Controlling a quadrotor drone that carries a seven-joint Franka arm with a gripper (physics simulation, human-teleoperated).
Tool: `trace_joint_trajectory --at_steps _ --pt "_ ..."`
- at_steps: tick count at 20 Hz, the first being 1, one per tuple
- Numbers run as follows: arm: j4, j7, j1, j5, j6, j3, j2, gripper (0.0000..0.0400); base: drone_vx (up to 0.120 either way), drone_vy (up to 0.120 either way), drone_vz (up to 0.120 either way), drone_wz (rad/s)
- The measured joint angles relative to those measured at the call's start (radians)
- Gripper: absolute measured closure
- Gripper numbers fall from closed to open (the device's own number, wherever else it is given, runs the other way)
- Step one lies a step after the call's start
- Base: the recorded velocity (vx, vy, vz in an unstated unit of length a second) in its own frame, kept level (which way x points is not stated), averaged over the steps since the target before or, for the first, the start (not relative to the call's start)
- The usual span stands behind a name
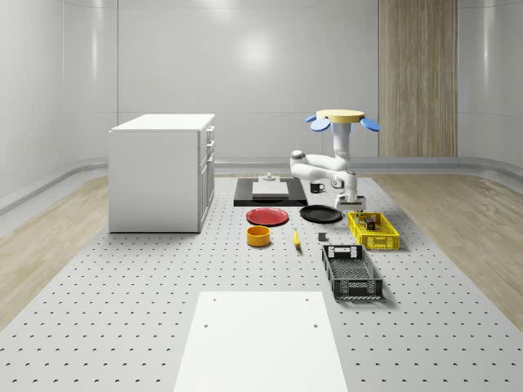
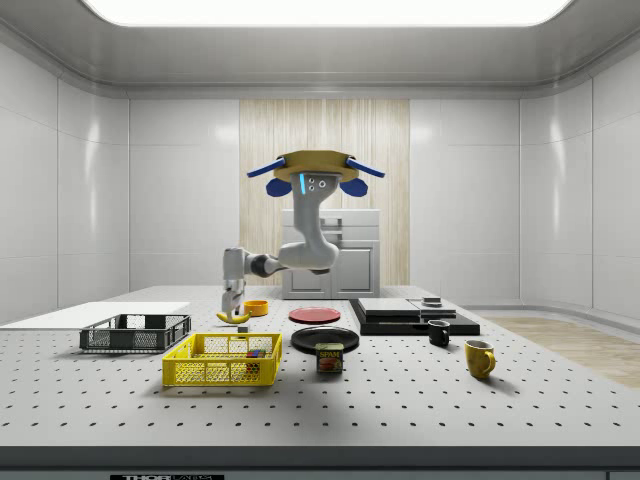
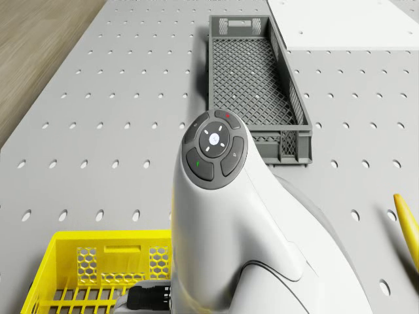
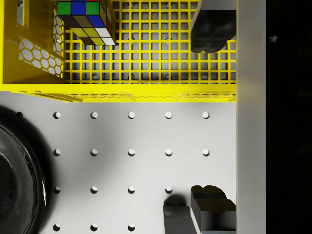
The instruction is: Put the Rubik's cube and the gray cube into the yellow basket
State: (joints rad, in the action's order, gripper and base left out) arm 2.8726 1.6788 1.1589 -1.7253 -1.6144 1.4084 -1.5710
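Two open-topped containers are seen on the perforated table (image 1: 122, 310): the basket (image 1: 373, 230), yellow with mesh walls, and a dark crate (image 1: 351, 272) set just beyond one of its short ends, towards the whole-scene view's bottom. The Rubik's cube (image 4: 87, 22) is found inside the basket, resting on the grid floor close to one of its walls. The gray cube (image 1: 323, 237) is left outside on the table, between the basket and a banana (image 1: 296, 238), touching neither. An orange bowl (image 1: 258, 236) is placed well apart from the basket, to the whole-scene view's left of the banana; what it holds cannot be told. A black plate (image 1: 320, 214) lies near the basket's far end, with a red plate (image 1: 267, 216) beside it. The drone (image 1: 341, 118) is seen hovering above the table, behind the black plate and the basket's far end, and its arm is bent down towards them. The gripper (image 4: 212, 117) is held low over the basket's long wall on the black-plate side, pointing straight down. Its fingers (image 4: 209, 29) are spread wide: one is seen above the basket's floor, the other above the bare table outside the wall. Nothing is gripped between them.
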Motion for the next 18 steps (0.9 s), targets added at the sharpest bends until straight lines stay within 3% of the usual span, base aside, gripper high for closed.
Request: trace_joint_trajectory --at_steps 10,18 --pt "0.000 0.001 0.001 0.002 -0.004 0.001 -0.004 0.0000 0.004 -0.120 0.000 0.000" --pt "0.000 0.001 0.001 0.003 -0.006 0.001 -0.007 0.0000 0.000 -0.120 -0.120 0.000"
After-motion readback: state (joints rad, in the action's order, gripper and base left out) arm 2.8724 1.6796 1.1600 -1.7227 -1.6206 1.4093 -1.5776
